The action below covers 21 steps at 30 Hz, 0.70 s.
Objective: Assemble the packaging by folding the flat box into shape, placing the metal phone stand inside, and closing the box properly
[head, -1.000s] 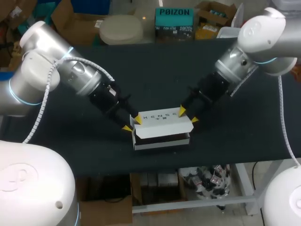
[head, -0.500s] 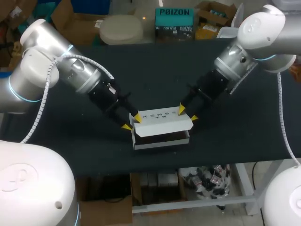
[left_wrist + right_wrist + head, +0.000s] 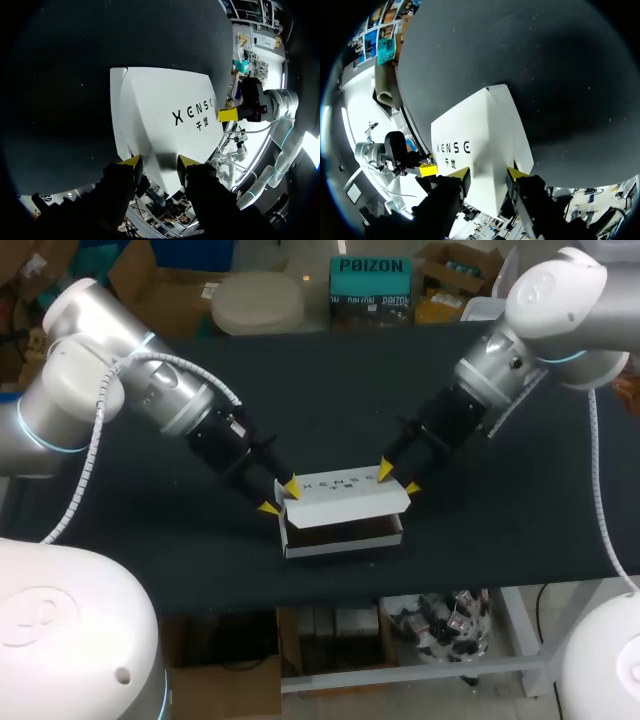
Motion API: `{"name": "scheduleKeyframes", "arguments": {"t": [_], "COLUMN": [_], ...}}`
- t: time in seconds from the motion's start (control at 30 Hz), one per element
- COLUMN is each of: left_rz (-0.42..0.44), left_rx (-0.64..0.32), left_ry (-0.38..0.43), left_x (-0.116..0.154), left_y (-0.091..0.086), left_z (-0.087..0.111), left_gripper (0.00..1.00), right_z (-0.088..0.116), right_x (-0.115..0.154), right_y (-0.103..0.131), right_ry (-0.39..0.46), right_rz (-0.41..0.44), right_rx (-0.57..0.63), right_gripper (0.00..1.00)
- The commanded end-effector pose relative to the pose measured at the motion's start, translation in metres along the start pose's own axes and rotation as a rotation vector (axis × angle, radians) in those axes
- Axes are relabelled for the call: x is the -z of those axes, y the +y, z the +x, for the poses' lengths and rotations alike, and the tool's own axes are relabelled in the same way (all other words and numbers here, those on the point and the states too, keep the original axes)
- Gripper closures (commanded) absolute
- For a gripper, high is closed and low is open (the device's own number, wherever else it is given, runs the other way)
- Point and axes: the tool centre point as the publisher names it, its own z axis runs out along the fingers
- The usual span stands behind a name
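A white box (image 3: 345, 542) sits near the front middle of the black table, its printed lid (image 3: 345, 497) raised above a dark inside where I cannot make out the stand. My left gripper (image 3: 279, 497) straddles the lid's left end, one finger behind and one in front. My right gripper (image 3: 398, 480) straddles the right end the same way. In the left wrist view the lid (image 3: 165, 110) runs out from between my left gripper (image 3: 158, 164). In the right wrist view the lid (image 3: 480, 140) lies between the fingers of my right gripper (image 3: 487, 176).
The black table top (image 3: 180, 550) spreads to both sides of the box and behind it. The table's front edge (image 3: 330, 592) runs a short way in front of the box. Both arms slant in from the back corners.
Both grippers have drawn slightly up and back with the lid. The gap between lid and box front has widened, showing more of the dark inside.
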Motion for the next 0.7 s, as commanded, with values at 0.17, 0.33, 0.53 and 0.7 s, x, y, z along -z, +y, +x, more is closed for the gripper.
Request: {"name": "scheduleKeyframes", "arguments": {"t": [0.17,0.33,0.53,0.7], "left_rz": [-0.028,-0.047,-0.09,-0.096], "left_rx": [0.011,0.01,-0.002,0.003], "left_ry": [-0.001,0.015,0.035,0.031], "left_x": [-0.0004,-0.0005,0.0003,0.001], "left_y": [-0.0078,-0.0085,-0.0091,-0.0096], "left_z": [0.003,0.0028,0.0034,0.0032], "left_gripper": [0.56,0.56,0.56,0.58], "right_z": [0.0039,0.0048,0.0067,0.0072], "right_x": [-0.0004,-0.0004,0.002,0.0033], "right_y": [0.0087,0.0094,0.0089,0.0086], "right_ry": [-0.002,-0.003,-0.002,-0.002], "right_rz": [0.037,0.043,0.054,0.058], "right_rx": [-0.01,-0.014,-0.022,-0.023], "right_gripper": [0.52,0.53,0.53,0.54]}}
